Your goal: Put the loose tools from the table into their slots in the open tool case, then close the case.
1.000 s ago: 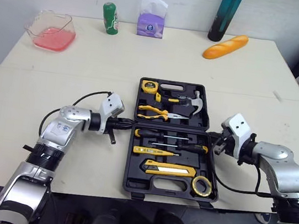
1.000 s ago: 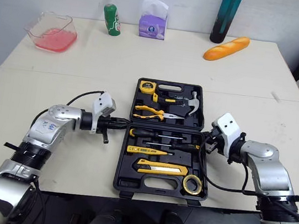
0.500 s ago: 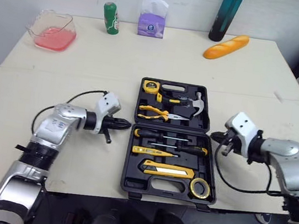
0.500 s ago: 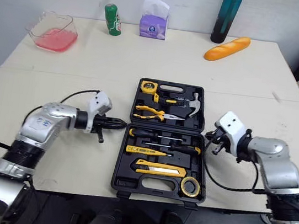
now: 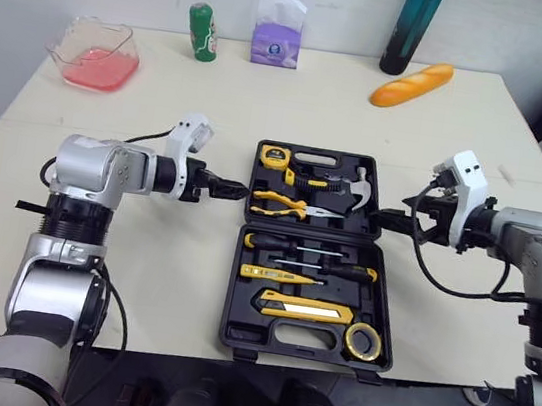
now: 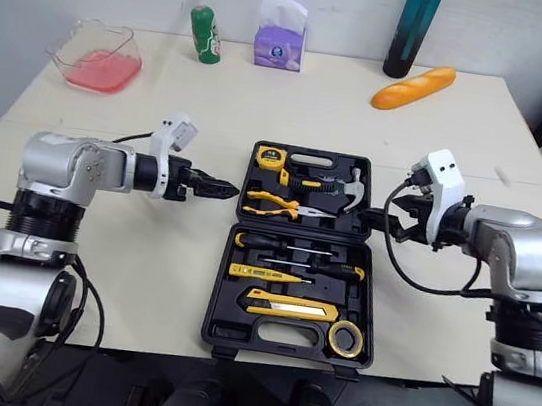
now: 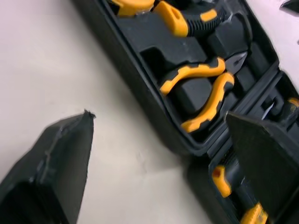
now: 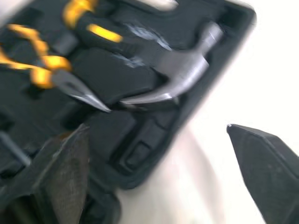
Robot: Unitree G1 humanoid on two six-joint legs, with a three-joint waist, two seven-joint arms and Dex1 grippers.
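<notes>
The tool case (image 5: pixel 235 289) lies open flat in the middle of the table (image 5: pixel 463 129), its two halves hinged across the centre; every moulded slot that can be seen looks filled. The far half holds the tape measure (image 5: pixel 274 155), the hammer (image 5: pixel 342 185) and the pliers (image 5: pixel 296 205); the near half holds two screwdrivers (image 5: pixel 310 249), a yellow tester (image 5: pixel 281 276), the utility knife (image 5: pixel 305 309) and a roll of tape (image 5: pixel 365 339). No loose tool shows on the table; what stands along its far edge is a pink-tinted plastic tub (image 5: pixel 98 53), a green can (image 5: pixel 202 32), a tissue pack (image 5: pixel 277 30), a teal bottle (image 5: pixel 407 28) and a bread loaf (image 5: pixel 411 84), none of them part of the job.

The left gripper (image 5: pixel 233 189) sits just beside the left edge of the far half, its fingers (image 7: pixel 60 158) spread and grasping nothing; the right gripper (image 5: pixel 382 219) sits at the right edge of that half, likewise spread and empty. So the stowing looks done; what is left is the closing, and both grippers seem placed to lift the far half over the near one.
</notes>
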